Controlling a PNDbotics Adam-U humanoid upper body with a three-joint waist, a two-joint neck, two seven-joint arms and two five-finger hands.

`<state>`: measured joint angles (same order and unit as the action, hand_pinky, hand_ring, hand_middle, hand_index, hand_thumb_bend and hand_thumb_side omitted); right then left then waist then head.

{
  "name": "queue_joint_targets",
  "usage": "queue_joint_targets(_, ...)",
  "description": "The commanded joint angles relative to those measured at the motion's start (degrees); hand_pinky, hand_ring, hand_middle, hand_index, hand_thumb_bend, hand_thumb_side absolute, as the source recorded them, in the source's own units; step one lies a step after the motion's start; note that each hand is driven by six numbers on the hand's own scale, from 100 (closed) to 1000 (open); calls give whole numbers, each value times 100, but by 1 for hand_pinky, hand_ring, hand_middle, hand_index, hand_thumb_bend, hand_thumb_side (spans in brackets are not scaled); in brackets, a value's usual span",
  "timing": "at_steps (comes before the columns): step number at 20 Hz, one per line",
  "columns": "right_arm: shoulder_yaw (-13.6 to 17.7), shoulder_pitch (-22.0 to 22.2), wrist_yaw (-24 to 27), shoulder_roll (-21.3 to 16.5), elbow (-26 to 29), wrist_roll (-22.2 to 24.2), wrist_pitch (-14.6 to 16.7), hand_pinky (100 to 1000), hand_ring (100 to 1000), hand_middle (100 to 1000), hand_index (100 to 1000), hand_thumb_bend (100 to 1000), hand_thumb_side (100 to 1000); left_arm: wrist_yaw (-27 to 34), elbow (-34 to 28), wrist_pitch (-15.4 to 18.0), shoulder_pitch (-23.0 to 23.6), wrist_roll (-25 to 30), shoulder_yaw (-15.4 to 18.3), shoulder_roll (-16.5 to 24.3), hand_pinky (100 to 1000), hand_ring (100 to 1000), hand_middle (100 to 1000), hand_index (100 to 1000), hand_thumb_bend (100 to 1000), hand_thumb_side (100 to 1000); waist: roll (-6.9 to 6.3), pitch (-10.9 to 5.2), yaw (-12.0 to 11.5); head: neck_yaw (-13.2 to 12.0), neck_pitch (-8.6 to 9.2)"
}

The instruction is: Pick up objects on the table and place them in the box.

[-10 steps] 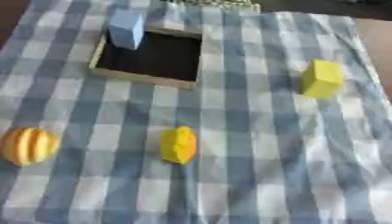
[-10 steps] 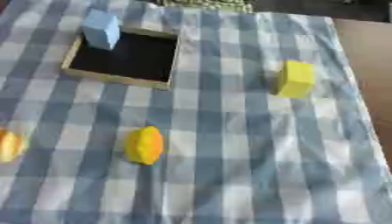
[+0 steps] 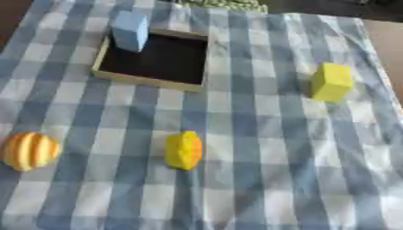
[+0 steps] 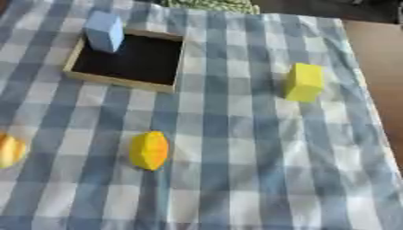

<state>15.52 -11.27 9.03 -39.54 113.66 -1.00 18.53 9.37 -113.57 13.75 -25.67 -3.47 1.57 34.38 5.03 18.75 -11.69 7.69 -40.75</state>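
Left eye view: no hands visible, blue block in box; next grab yellow block.

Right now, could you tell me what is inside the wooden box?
A light blue block stands in the far left corner of the box; the rest of the dark floor looks bare. The floor under the block is hidden.

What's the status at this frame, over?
Neither hand in view. Blue block at box corner; yellow block, yellow oval, striped orange ball on cloth. Nothing blocking.
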Motion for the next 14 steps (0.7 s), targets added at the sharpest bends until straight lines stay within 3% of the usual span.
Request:
queue_joint_targets(1, 30, 63, -372, -759, 93, 111, 31, 936, 894, 542, 837, 100, 443, -39, -102, 5, -25, -25, 68, 226, 931, 736, 686, 868, 100, 562, -52, -36, 9, -18, 48)
queue_joint_targets(6, -152, 195, -1176, -1924, -205, 177, 63, 905, 934, 633, 853, 100, 219, -52, -102, -1, 5, -21, 60, 252, 931, 737, 687, 868, 100, 562, -24, -70, 28, -13, -3)
queue_joint_targets(10, -422, 53, -1720, -2586, -768, 518, 310, 900, 951, 722, 876, 100, 200, -46, -102, -5, 5, -2, 41, 258, 931, 737, 687, 868, 100, 562, -18, -99, 12, 80, -46)
queue_joint_targets(14, -655, -139, -2062, -2928, -1139, 912, 545, 903, 967, 780, 898, 100, 224, -41, -102, -5, 3, 11, 28, 267, 931, 737, 687, 867, 100, 562, -13, -113, -11, 106, -15)
